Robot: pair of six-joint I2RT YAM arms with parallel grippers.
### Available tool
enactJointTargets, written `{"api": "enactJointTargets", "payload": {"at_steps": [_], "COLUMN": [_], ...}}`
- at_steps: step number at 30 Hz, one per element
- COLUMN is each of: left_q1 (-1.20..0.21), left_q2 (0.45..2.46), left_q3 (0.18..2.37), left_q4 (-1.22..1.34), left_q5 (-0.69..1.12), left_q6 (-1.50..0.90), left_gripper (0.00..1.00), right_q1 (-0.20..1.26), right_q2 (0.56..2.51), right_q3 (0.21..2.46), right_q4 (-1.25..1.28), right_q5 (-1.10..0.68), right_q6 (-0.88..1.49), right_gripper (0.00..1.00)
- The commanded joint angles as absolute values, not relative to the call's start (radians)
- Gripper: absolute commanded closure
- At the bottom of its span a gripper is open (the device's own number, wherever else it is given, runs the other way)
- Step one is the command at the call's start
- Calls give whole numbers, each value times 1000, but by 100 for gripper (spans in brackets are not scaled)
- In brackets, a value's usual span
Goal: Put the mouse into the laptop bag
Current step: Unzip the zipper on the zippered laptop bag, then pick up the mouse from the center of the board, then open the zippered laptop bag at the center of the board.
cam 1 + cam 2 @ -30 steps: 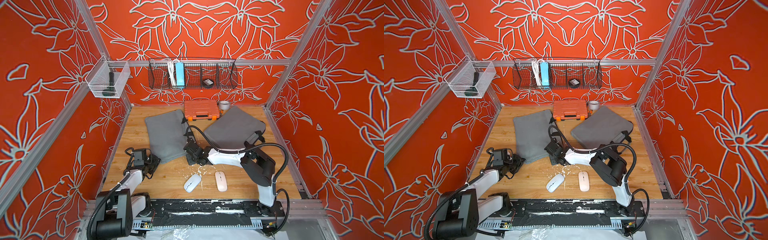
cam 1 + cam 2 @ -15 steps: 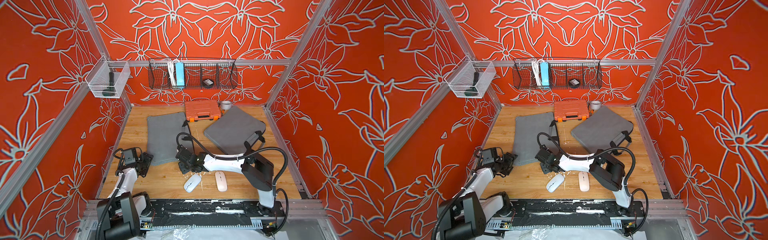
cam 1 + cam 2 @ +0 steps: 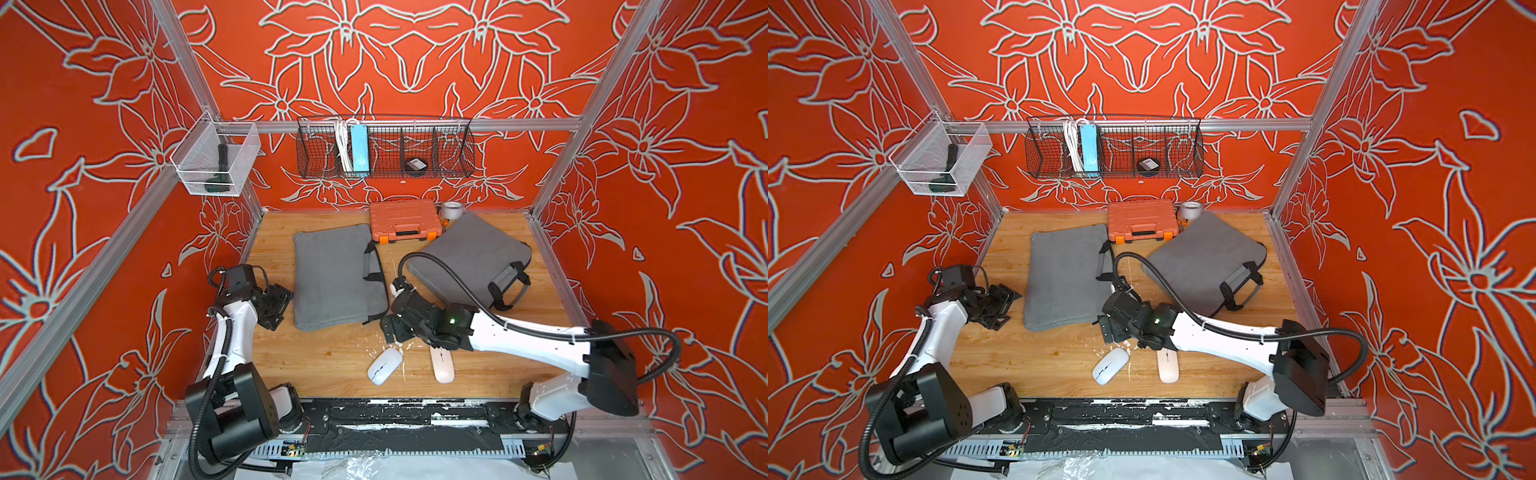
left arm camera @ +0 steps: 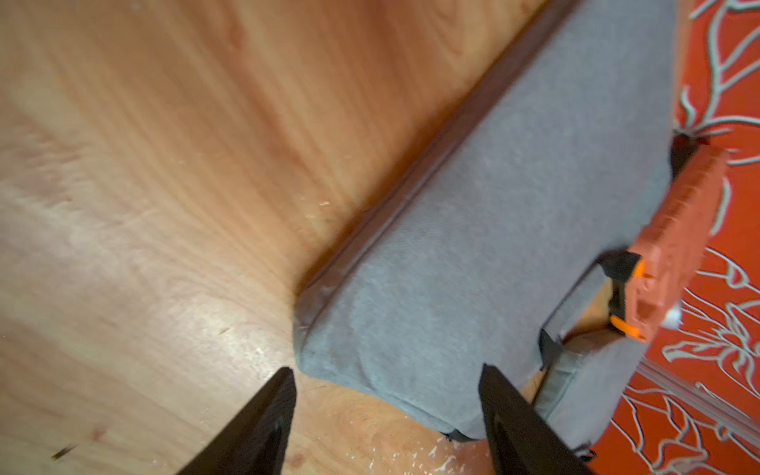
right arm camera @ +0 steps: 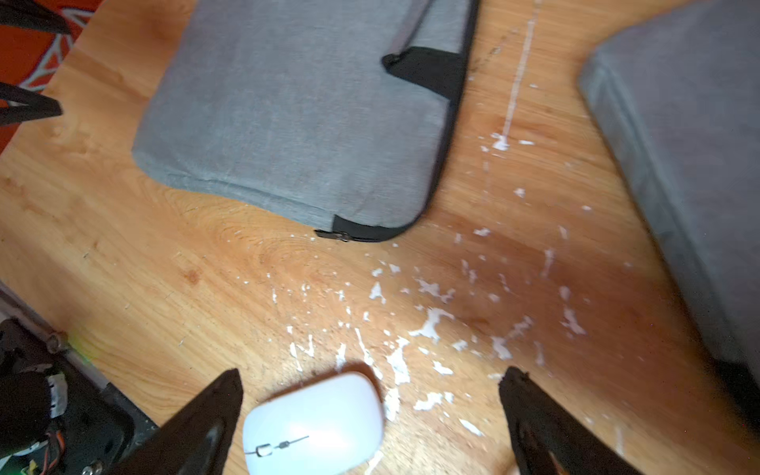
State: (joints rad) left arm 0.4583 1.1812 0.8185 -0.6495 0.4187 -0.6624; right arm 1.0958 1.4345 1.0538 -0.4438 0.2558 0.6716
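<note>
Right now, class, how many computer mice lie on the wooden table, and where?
2. The white mouse lies near the front edge; the pale pink mouse lies beside it, partly under the right arm. More may be hidden from view.

Two grey laptop bags [image 3: 332, 274] [image 3: 469, 249] on the wooden floor; two mice, one white [image 3: 385, 365] and one pale pink [image 3: 443, 370]; one orange case [image 3: 403, 219]; one tape roll [image 3: 452, 210]; one black wire basket [image 3: 453, 149] holding one blue power strip [image 3: 359, 147], one white cable [image 3: 341, 145] and one round black item [image 3: 415, 164]; one clear bin [image 3: 241, 166] with one dark tool [image 3: 222, 166].
</note>
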Motion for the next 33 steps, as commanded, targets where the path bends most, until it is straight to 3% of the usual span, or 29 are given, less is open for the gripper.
{"api": "enactJointTargets", "payload": {"at_steps": [1, 4, 6, 12, 16, 22, 26, 33], "left_q1": [428, 265, 126, -147, -204, -337, -376, -396], "left_q2": [1051, 906, 890, 1111, 1284, 1308, 1385, 1541], "left_q3": [748, 720, 728, 830, 908, 894, 930, 1006], "left_q4": [-459, -333, -259, -204, -256, -226, -191, -176], "left_q5": [624, 469, 372, 185, 237, -12, -42, -120], "left_q6": [-694, -813, -841, -825, -779, -713, -674, -604], "left_gripper": [22, 11, 11, 13, 18, 17, 17, 17], "right_q1": [1088, 1088, 1085, 1083, 1088, 1128, 1151, 1188], "right_q2": [1360, 1253, 1186, 1072, 1049, 1156, 1256, 1325], "right_q3": [976, 900, 855, 710, 604, 577, 609, 625], "right_q4": [-562, -616, -632, -709, -670, -623, -615, -628], "right_q5": [325, 362, 298, 206, 169, 156, 172, 222], "right_q6": [764, 842, 860, 971, 1005, 1026, 1016, 1049], "right_gripper": [1, 1, 1, 1, 2, 8, 10, 25]}}
